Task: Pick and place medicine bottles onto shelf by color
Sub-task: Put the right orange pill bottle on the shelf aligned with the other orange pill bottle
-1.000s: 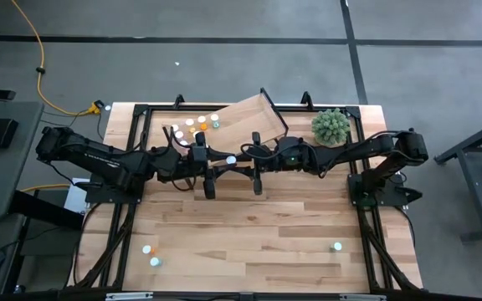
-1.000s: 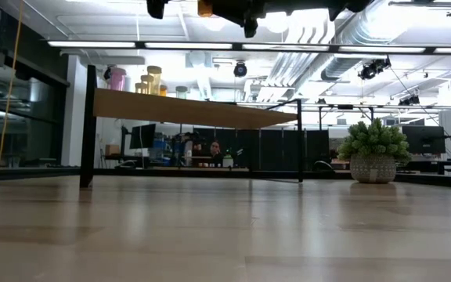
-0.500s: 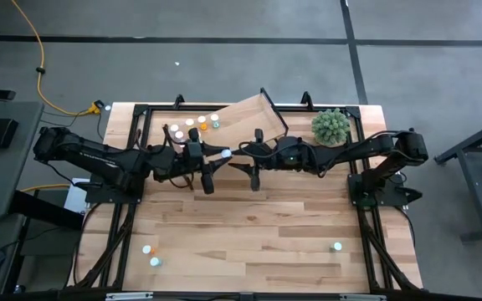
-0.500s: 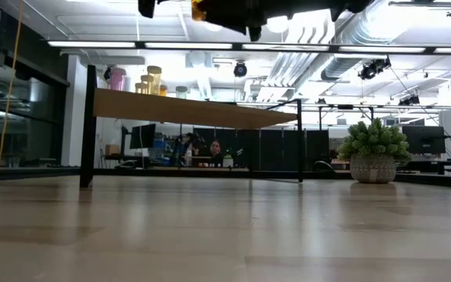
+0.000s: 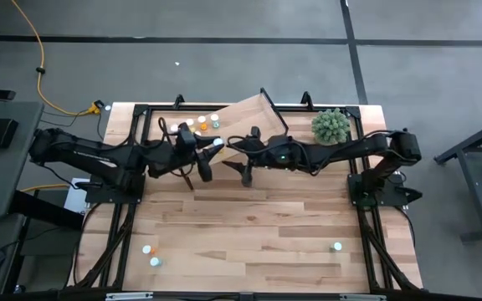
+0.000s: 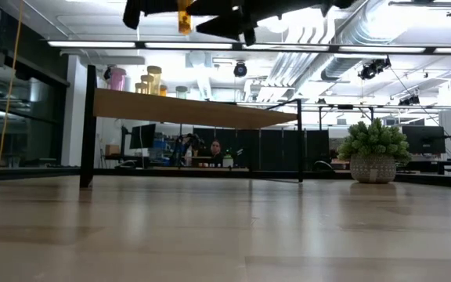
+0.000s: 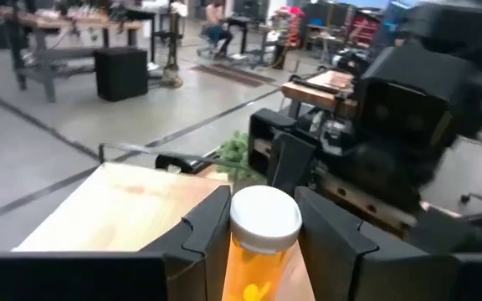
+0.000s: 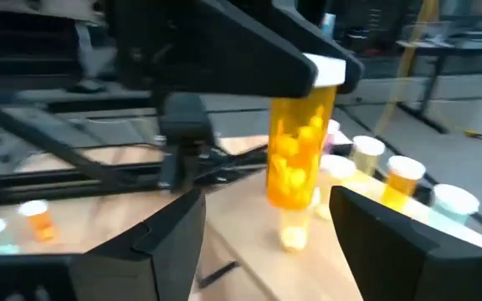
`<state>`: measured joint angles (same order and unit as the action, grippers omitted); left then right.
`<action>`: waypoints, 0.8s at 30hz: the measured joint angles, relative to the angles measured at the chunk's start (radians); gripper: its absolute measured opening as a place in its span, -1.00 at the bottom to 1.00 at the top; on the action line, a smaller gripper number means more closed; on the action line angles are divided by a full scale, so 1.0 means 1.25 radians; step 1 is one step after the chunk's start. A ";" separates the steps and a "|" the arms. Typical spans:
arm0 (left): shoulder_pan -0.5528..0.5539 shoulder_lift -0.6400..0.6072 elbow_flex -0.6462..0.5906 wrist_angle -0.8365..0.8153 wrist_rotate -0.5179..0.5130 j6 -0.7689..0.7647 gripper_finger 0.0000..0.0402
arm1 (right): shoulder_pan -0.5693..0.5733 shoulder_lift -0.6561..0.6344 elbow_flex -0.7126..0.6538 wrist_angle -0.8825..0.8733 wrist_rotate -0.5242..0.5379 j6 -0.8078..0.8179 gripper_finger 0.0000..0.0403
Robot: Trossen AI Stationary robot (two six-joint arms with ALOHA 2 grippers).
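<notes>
The orange bottle [image 8: 295, 146] hangs upright, long axis vertical, white cap up, above the shelf [image 5: 253, 117], clamped in the left gripper [image 7: 262, 230]. Since a second ago the right gripper [image 5: 235, 157] has spread its fingers and let go.

Overhead, table-level, two wrist views, all sharing shelf [image 5: 249, 114]
</notes>
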<state>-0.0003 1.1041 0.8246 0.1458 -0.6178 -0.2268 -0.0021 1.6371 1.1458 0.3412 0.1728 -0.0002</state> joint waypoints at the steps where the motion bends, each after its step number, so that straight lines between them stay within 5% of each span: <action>1: 0.007 0.002 0.000 -0.002 0.000 -0.013 -0.44 | 0.000 0.010 0.008 -0.002 0.025 0.000 0.23; 11: 0.032 0.004 0.000 0.001 -0.026 -0.068 -0.44 | -0.005 0.081 0.069 0.016 0.154 0.094 0.23; 24: 0.032 0.008 0.000 -0.001 -0.043 -0.068 -0.44 | -0.008 0.115 0.145 0.001 0.171 0.059 0.21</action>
<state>0.0391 1.1137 0.8242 0.1448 -0.6716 -0.3117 -0.0116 1.7809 1.3266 0.3423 0.3863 0.0738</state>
